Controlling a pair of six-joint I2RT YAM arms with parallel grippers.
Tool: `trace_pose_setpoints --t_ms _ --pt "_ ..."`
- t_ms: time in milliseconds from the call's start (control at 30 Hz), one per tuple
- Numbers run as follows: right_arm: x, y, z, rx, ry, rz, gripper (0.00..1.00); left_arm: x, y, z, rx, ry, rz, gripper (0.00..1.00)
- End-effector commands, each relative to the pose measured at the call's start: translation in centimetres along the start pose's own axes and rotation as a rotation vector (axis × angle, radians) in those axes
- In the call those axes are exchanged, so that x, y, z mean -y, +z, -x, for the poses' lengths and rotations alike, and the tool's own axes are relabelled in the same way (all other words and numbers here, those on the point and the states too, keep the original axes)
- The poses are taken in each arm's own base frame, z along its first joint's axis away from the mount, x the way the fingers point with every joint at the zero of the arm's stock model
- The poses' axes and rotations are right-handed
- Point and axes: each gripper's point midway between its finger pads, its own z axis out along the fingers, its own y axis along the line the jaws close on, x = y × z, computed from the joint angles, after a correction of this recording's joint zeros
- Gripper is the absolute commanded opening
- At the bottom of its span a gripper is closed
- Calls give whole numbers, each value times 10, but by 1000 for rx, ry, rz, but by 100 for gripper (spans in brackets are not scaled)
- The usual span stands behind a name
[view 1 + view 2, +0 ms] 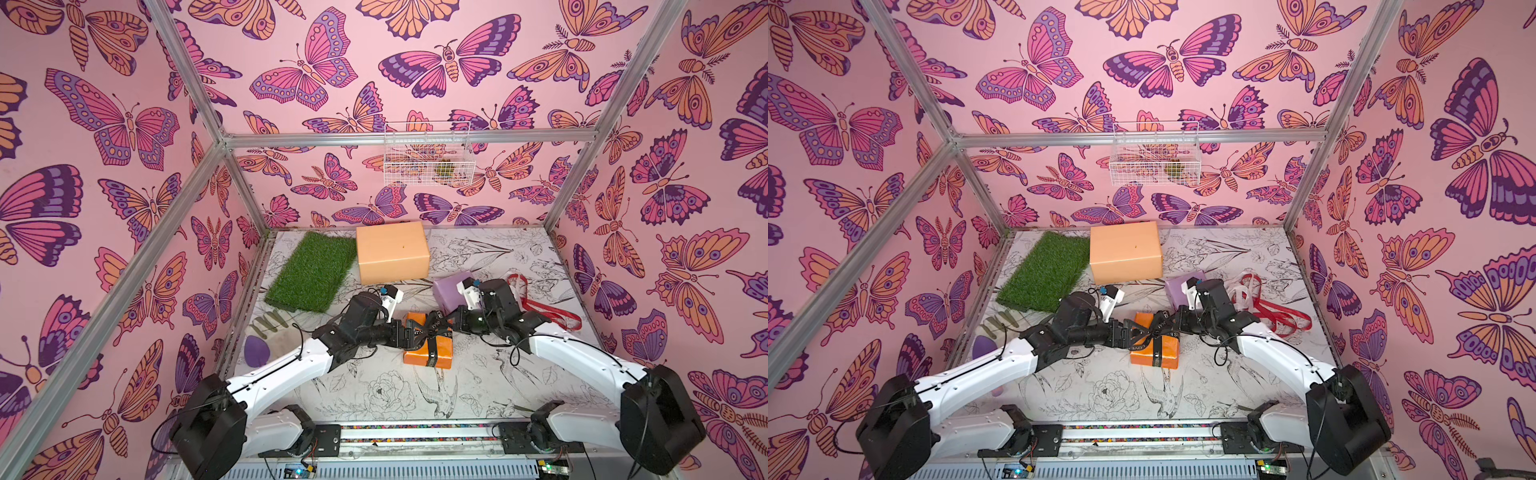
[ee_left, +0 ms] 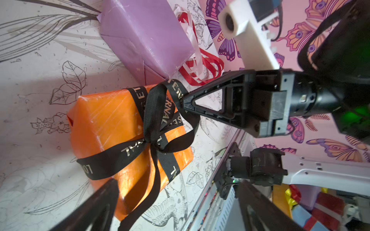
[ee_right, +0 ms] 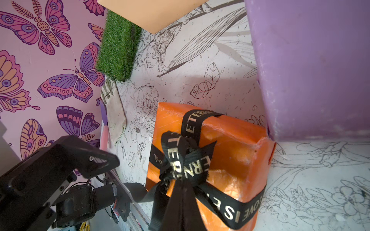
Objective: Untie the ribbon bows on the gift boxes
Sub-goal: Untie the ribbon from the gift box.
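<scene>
The orange gift box [image 1: 432,353] [image 1: 1158,353] lies mid-table with a black lettered ribbon bow [image 1: 430,328] [image 2: 160,124] [image 3: 184,160] knotted on top. My right gripper [image 3: 181,198] [image 1: 449,322] [image 2: 185,100] is shut on a loop of that bow. My left gripper [image 2: 178,183] [image 1: 409,336] stands open just left of the box; a black ribbon tail [image 2: 144,206] hangs between its jaws, untouched. The lilac box [image 1: 449,291] [image 2: 144,34] and the peach box [image 1: 392,251] carry no ribbon. Red ribbon [image 1: 555,316] and white ribbon [image 1: 1244,291] lie loose at the right.
A green grass mat [image 1: 311,272] lies back left beside the peach box. A pale glove [image 3: 114,112], olive strips [image 1: 266,322] and a purple piece [image 1: 254,351] sit by the left wall. A white wire basket [image 1: 426,156] hangs on the back wall.
</scene>
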Motion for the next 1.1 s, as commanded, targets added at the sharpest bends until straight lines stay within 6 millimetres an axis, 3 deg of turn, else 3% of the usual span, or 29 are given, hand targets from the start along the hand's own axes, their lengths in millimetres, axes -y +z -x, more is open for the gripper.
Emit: trace_pose_setpoints --t_ms 0,100,167,300,400,600,633,700,733,767,800,867,1067 --pt "-13 -3 6 20 -23 34 0 -12 6 -15 -52 5 42 71" --pt "-12 -4 6 22 -23 33 1 -28 15 -32 -145 8 108 59" --pt "-12 -5 5 21 -23 33 1 -32 19 -42 -193 19 129 57" --pt "-12 -4 5 22 -21 34 1 -32 24 -49 -238 81 172 54" --pt "-12 -4 5 22 -17 38 1 -35 27 -52 -260 114 205 46" --pt "-13 -5 6 22 -23 35 1 -31 25 -55 -286 122 202 3" --pt "-13 -4 6 22 -24 36 0 -29 24 -55 -289 122 197 0" --pt "-14 -4 7 25 -26 39 1 -27 22 -56 -294 118 194 0" --pt "-14 -4 8 25 -26 37 0 -26 21 -57 -299 109 191 6" --pt "-15 -4 8 26 -28 38 0 -26 20 -59 -307 101 191 19" --pt "-15 -4 8 24 -28 39 0 -26 20 -61 -313 93 193 27" --pt "-15 -4 8 23 -28 38 0 -29 20 -65 -325 79 199 37" --pt "-16 -5 8 25 -31 41 0 -22 24 -70 -351 40 174 32"
